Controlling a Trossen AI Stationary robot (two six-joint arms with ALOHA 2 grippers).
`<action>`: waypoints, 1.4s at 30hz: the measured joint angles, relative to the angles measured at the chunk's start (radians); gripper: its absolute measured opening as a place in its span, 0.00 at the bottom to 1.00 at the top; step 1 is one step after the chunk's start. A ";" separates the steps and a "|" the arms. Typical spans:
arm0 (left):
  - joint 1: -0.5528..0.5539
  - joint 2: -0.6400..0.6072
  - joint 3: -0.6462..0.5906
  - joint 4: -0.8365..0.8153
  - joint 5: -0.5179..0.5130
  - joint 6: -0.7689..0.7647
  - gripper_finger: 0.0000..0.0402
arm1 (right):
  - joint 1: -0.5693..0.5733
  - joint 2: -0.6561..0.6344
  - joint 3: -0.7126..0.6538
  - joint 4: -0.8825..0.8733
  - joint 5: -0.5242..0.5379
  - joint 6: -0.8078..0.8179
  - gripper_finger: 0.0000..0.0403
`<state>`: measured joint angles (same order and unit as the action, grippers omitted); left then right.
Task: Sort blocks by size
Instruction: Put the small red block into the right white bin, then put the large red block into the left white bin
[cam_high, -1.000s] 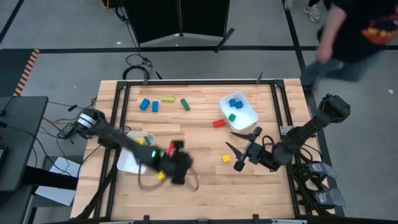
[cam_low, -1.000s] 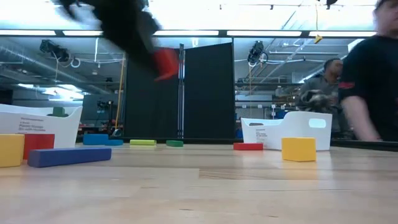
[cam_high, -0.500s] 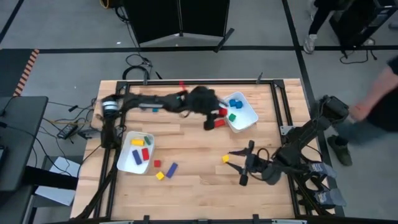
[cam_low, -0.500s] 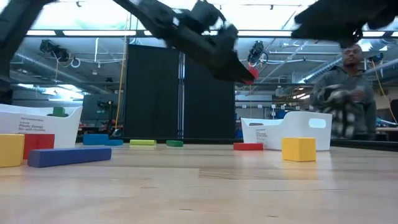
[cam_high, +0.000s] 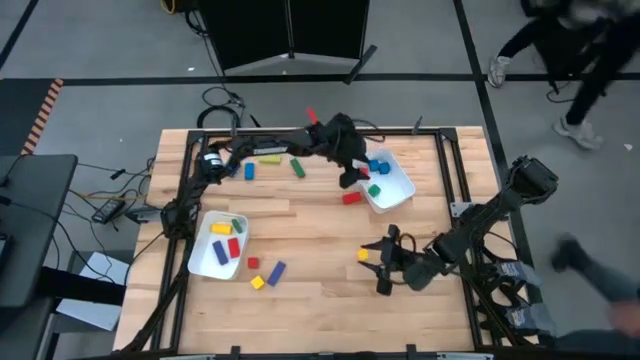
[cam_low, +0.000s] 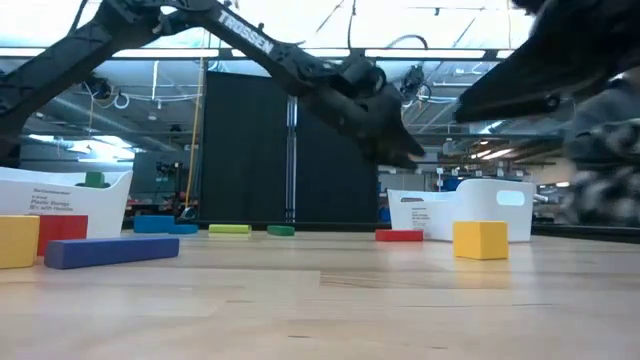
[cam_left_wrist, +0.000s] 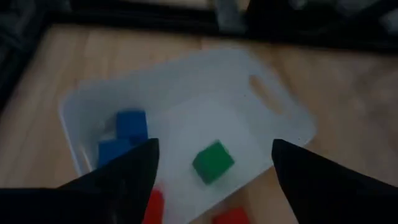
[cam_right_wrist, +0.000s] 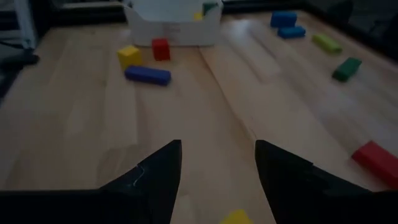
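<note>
Wood table (cam_high: 320, 215): blocks (cam_high: 262, 273) scattered, 2 white trays (cam_high: 402, 190).

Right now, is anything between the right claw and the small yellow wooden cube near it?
Nothing visible. The right claw, open, sits next to the small yellow wooden cube, with only bare wooden tabletop between them.

1. The right pincer (cam_right_wrist: 217, 177) hovers over the wooden desk (cam_right_wrist: 205, 118) with its two dark fingers (cam_right_wrist: 158, 177) spread apart.
2. A yellow cube (cam_right_wrist: 236, 217) lies just below the gap between them.
3. Farther off, a white tray (cam_right_wrist: 171, 28) stands beside a yellow cube (cam_right_wrist: 129, 56), a red cube (cam_right_wrist: 161, 48) and a blue bar (cam_right_wrist: 147, 75).
4. A red bar (cam_right_wrist: 376, 159), a green bar (cam_right_wrist: 346, 68) and blue blocks (cam_right_wrist: 285, 23) lie apart.
</note>
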<state>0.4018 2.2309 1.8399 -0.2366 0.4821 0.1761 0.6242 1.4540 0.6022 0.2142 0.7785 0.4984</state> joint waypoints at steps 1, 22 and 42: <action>0.008 -0.020 0.002 -0.016 0.013 0.002 0.81 | -0.023 0.000 0.000 0.000 -0.026 -0.002 0.53; -0.345 -1.141 -0.931 -0.040 -0.513 -0.151 0.47 | -0.743 0.105 0.392 -0.675 -0.704 -0.697 0.61; -0.843 -1.482 -1.094 -0.011 -1.049 -0.389 0.47 | -0.857 0.520 0.666 -0.897 -0.667 -0.921 0.60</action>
<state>-0.4411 0.7493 0.7456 -0.2478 -0.5667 -0.2132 -0.2328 1.9738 1.2682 -0.6832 0.1119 -0.4224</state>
